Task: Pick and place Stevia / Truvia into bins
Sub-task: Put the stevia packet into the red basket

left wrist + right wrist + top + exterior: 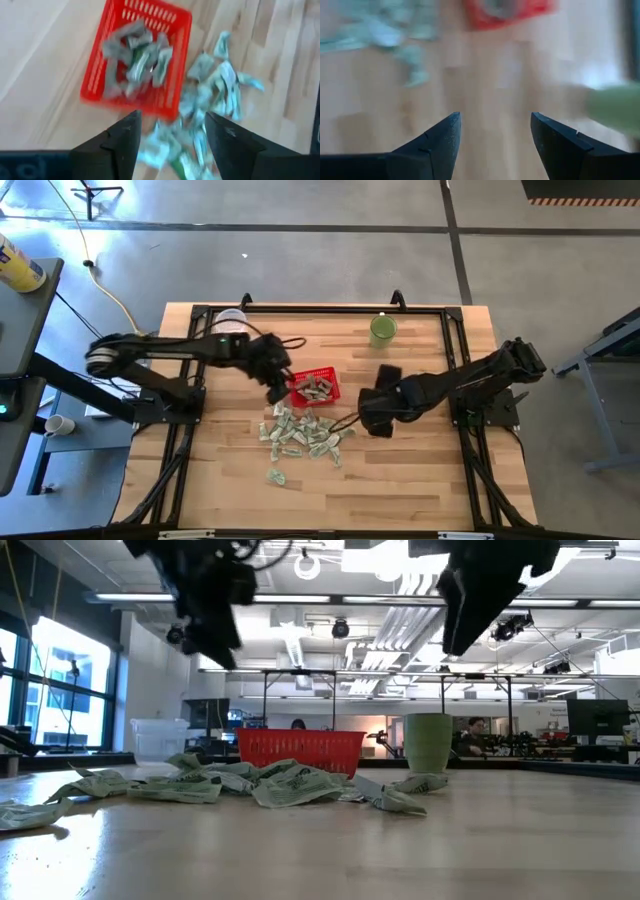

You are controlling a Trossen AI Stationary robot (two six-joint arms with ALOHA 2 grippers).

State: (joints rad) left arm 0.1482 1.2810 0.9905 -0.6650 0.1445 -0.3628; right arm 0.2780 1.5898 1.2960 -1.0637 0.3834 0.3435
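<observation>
Now the left gripper (170, 145), jaws apart and empty, hangs just beside the red basket (328, 392) — loose Stevia sachets (300, 432) lie nearer it than the open, empty right gripper (492, 145), beside the heap's far edge.

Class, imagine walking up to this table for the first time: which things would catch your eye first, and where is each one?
The red basket near the table's middle stands out, already holding several sachets. A loose heap of pale green and white sachets sprawls on the wood just in front of it. The left gripper hovers open at the basket's left edge, and the right gripper, also open and empty, waits to the heap's right, with a green cup at the back.
</observation>
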